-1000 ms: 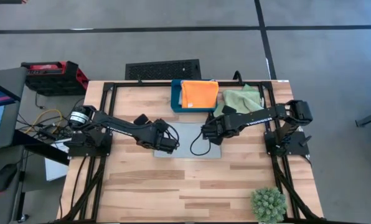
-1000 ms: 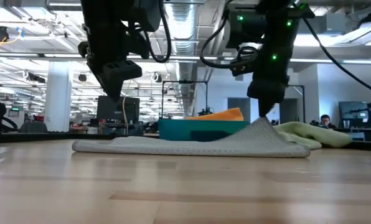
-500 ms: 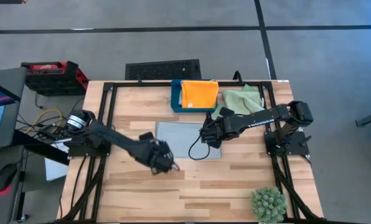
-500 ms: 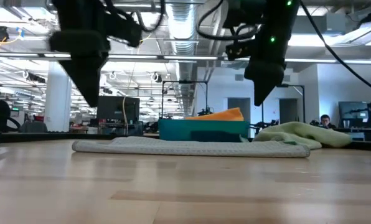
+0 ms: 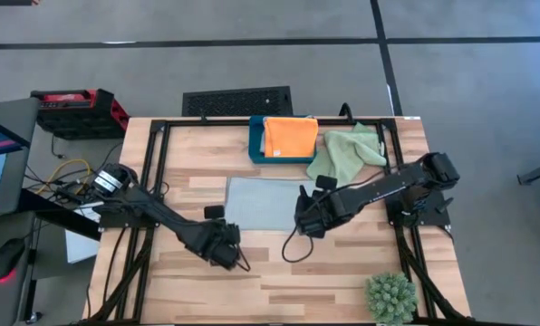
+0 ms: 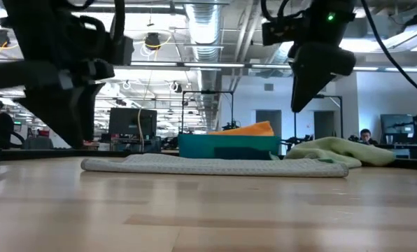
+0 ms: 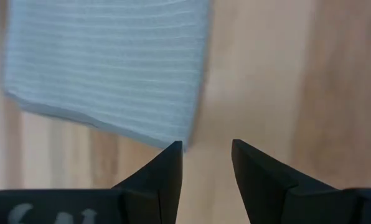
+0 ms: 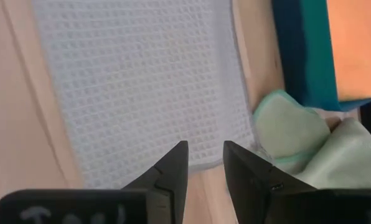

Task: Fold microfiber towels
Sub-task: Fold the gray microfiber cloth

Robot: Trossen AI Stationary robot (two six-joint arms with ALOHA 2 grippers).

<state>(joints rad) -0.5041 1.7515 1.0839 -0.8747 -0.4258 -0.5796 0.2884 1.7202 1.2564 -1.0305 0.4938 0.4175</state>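
Note:
A pale blue-grey towel [image 5: 263, 203] lies flat on the table's middle; it also shows in the low view [image 6: 215, 166]. An orange towel [image 5: 291, 138] lies on the teal box [image 5: 257, 145]. A light green towel [image 5: 347, 151] lies crumpled on the table to the box's right. A second blue-grey towel shows in the teal box beside the orange one. My left gripper [image 5: 226, 254] hovers open near the flat towel's near left corner [image 7: 179, 134]. My right gripper [image 5: 304, 220] hovers open over its near right corner [image 8: 204, 163].
A spiky green plant ball [image 5: 390, 297] stands at the near right corner. The teal box sits at the far edge. A red case [image 5: 75, 107] and cables lie off the table's left. Bare wood [image 5: 279, 281] stretches along the near side.
My right gripper has let go of the blue-grey towel's right part, which stood raised and now lies flat. It has risen and moved toward the near edge. My left gripper has moved off the towel toward the near edge.

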